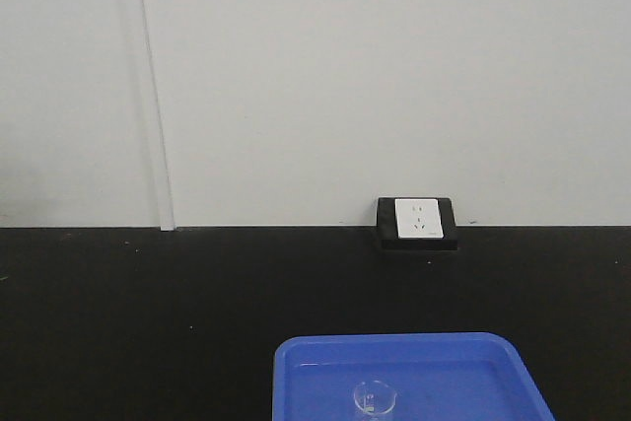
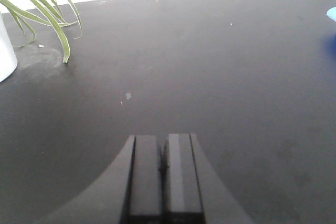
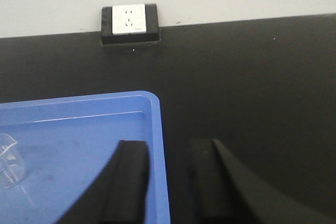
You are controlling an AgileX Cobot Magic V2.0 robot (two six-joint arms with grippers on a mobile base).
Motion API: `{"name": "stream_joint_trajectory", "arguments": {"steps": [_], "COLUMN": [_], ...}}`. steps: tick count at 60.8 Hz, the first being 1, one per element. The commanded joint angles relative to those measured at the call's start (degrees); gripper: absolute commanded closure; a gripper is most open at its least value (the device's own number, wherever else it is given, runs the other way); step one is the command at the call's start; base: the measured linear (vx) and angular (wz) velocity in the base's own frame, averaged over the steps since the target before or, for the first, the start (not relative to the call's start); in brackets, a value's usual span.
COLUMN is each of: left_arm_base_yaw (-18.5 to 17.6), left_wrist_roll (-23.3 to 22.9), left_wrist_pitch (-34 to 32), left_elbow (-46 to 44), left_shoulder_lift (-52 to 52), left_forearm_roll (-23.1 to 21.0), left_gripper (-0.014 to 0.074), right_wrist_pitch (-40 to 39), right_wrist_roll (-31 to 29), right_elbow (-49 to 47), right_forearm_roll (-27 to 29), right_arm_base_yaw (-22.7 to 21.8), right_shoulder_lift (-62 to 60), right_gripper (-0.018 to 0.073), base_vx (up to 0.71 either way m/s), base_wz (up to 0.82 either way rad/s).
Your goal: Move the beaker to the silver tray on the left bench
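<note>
- Dark fingers of the right end effector [image 3: 168,182] fill the bottom of the right wrist view. They stand parted with a clear gap and nothing between them. One finger hangs over the blue tray [image 3: 79,100], the other over the bare black desk [image 3: 252,77], and the tray's right rim lies under the gap.
- Left end effector [image 2: 163,177] is closed, its two fingers pressed together on nothing, over empty desk surface. A potted plant [image 2: 47,9] stands ahead of it and to its left.
- Inside the blue tray, the beaker [image 3: 10,161] stands upright on the floor. It is off to the left of the right end effector and apart from it, cut by the edge of that view. The front view shows it at the picture's bottom edge.
- Ahead of the right end effector, a black-framed white socket [image 3: 129,20] sits where the desk meets the wall.
- No view shows the silver tray.
- Handling, as a judgement: the beaker looks empty, so it should be light. It is thin clear glass, so rigid, smooth, likely slippery, and breakable under a hard squeeze or a knock against the tray wall.
- Best hold, I judge, is across the straight cylindrical wall at about mid-height, below the flared rim and clear of the pouring lip. The squeeze should be gentle and the beaker kept upright as it lifts over the tray's rim.
</note>
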Motion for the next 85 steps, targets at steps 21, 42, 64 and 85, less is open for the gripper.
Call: {"name": "stream_joint_trajectory", "arguments": {"steps": [21, 42, 64, 85], "left_arm_base_yaw": [-0.31, -0.31, -0.31, -0.31], "left_wrist_roll": [-0.06, -0.06, -0.06, -0.06], "left_wrist_pitch": [-4.32, -4.32, -4.32, -4.32], "left_elbow": [1.13, 1.13, 1.13, 1.13], "left_shoulder_lift": [-0.33, -0.33, -0.33, -0.33], "left_forearm_roll": [-0.17, -0.17, -0.17, -0.17], "left_gripper": [0.0595, 0.0595, 0.0595, 0.0595], "right_wrist_pitch": [-27.04, -43.08, -43.07, -43.26], "right_wrist_roll": [0.62, -0.07, -0.07, 2.31], "right_elbow": [-2.12, -8.65, -23.24, -34.87], "right_forearm_roll": [-16.32, -24.56, -24.45, -24.64], "right_arm_base_yaw": [1.16, 13.11, 18.34, 18.28], "right_shoulder_lift": [23.44, 49.92, 66.64, 75.47], "right_gripper": [0.0018, 0.0018, 0.0018, 0.0018], "base_vx": [0.00, 0.00, 0.00, 0.00], "base_wz": [0.00, 0.00, 0.00, 0.00]}}
